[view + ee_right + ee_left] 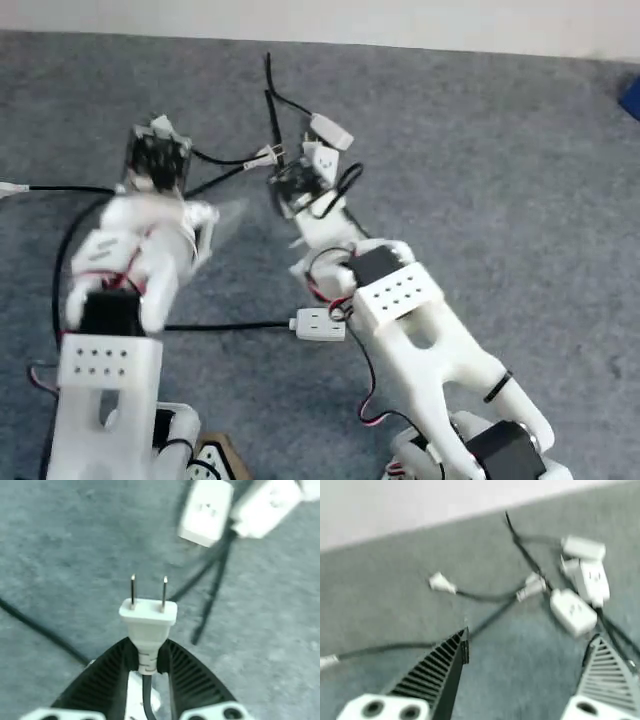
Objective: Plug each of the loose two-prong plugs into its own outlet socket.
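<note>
Right wrist view: right hand (149, 645) clamped on plug (148, 615), left hand (530, 635) apart; next, square prongs (133, 591) to socket (322, 157), twelve o'clock from above.

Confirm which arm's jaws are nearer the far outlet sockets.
Right. The right arm has jaws shut on a plug beside the sockets; the left arm holds open jaws farther off.

We see a grey carpet (530, 190) running up to a pale wall (420, 20). Something blue (632, 98) sits at the carpet's right edge, and a brown piece (225, 450) lies at the near edge.
</note>
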Action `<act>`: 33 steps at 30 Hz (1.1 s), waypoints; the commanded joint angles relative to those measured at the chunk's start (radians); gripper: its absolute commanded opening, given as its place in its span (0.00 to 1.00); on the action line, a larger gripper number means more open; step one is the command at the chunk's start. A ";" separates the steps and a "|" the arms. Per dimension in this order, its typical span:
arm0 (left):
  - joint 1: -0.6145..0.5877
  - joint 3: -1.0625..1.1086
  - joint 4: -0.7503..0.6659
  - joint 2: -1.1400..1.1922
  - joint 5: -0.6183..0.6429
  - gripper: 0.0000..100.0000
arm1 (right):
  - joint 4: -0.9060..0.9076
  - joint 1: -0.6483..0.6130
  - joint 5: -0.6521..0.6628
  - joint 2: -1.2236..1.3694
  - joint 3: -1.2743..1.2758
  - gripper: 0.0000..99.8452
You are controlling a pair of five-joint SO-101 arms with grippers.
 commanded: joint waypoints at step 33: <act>0.067 0.317 -0.110 -0.130 -0.017 0.36 | 0.094 -0.140 -0.072 -0.197 -0.005 0.01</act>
